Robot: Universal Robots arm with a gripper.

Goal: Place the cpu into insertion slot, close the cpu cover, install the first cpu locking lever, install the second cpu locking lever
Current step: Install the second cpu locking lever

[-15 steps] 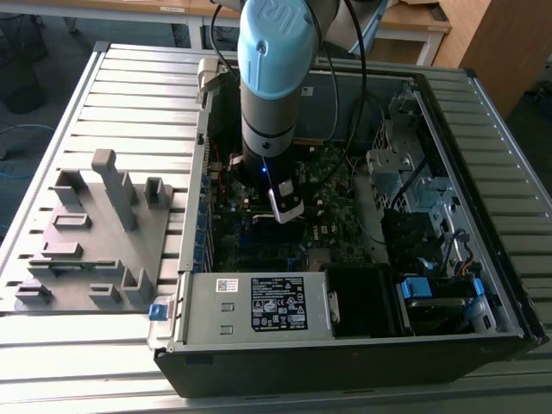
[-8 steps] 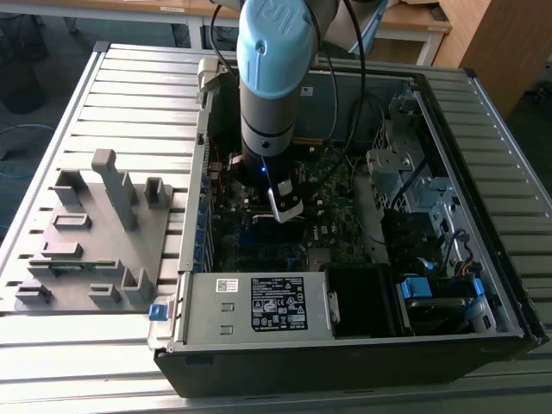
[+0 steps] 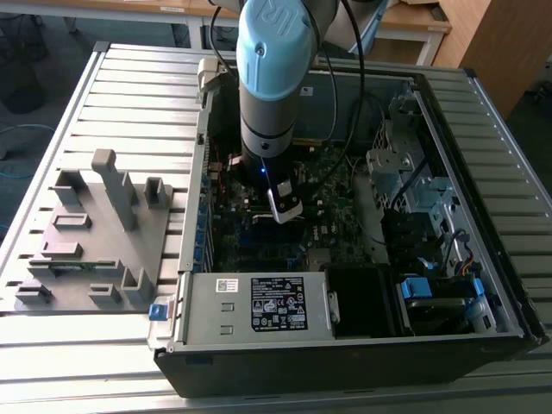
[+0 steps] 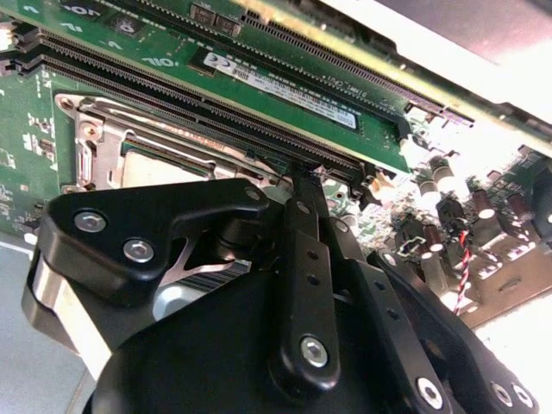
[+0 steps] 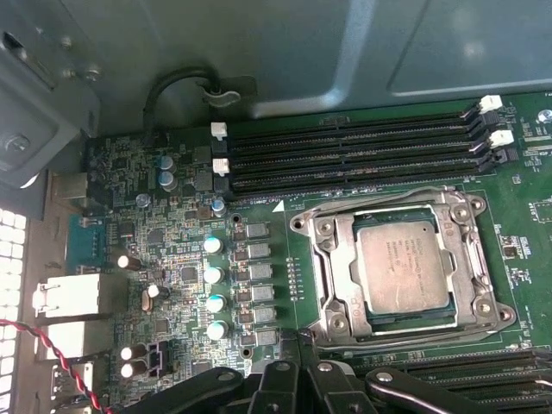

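The arm has its pincer (image 3: 285, 207) lowered into the open computer case (image 3: 483, 285), just above the green motherboard (image 5: 164, 250). In the first wrist view the cpu (image 5: 404, 267) lies flat inside the insertion slot (image 5: 345, 297), its dull silver top facing up, so I judge the first step as done. The cpu cover (image 5: 457, 259) seems to lie down around the chip as a silvery frame, with the chip showing through its square cut-out, so the second step looks done too, though I cannot be fully sure it is pressed flat. About the two locking levers I cannot tell: the thin metal parts beside the socket are hard to separate from the frame. The long black memory slots (image 5: 354, 159) run just beside the socket. The pincer holds nothing that I can see, and whether its jaws are spread or closed I cannot tell.
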